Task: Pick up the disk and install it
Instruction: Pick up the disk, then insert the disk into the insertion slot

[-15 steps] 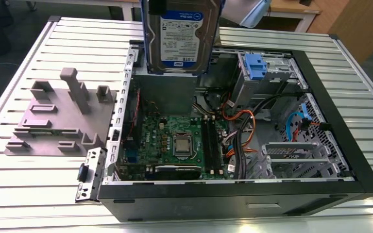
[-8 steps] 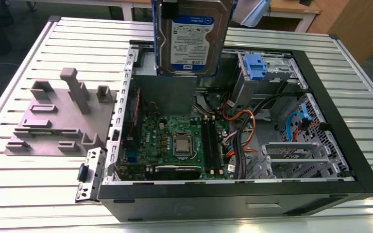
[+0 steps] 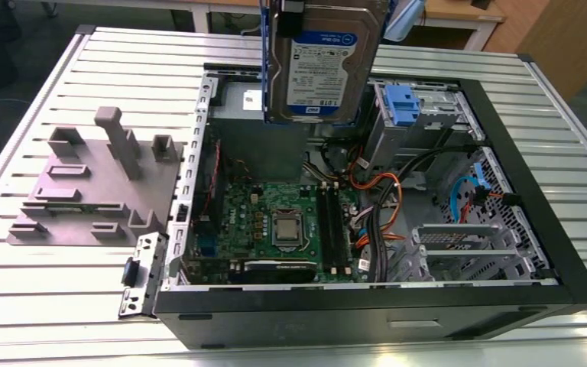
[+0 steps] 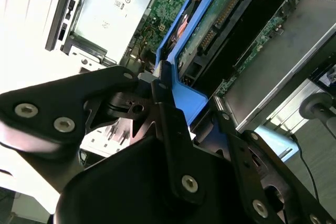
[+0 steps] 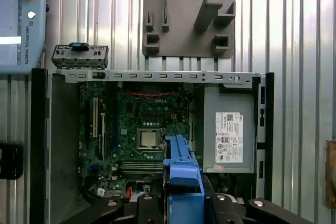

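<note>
Disk (image 3: pixel 319 65), clamped by fingers (image 4: pixel 170 129), hangs over open case (image 3: pixel 375 306) near orange cables (image 3: pixel 381 183).

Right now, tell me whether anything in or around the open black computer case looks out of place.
Nothing looks damaged or spilled. The silver hard drive in its blue plastic carrier hangs upright above the case, clamped in the gripper. One small oddity: a grey metal flap juts outside the case's corner.

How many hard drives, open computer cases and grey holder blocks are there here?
Hard drive, gripped by the pincer: 1
Open computer case: 1
Grey holder block: 1
Total: 3
</note>
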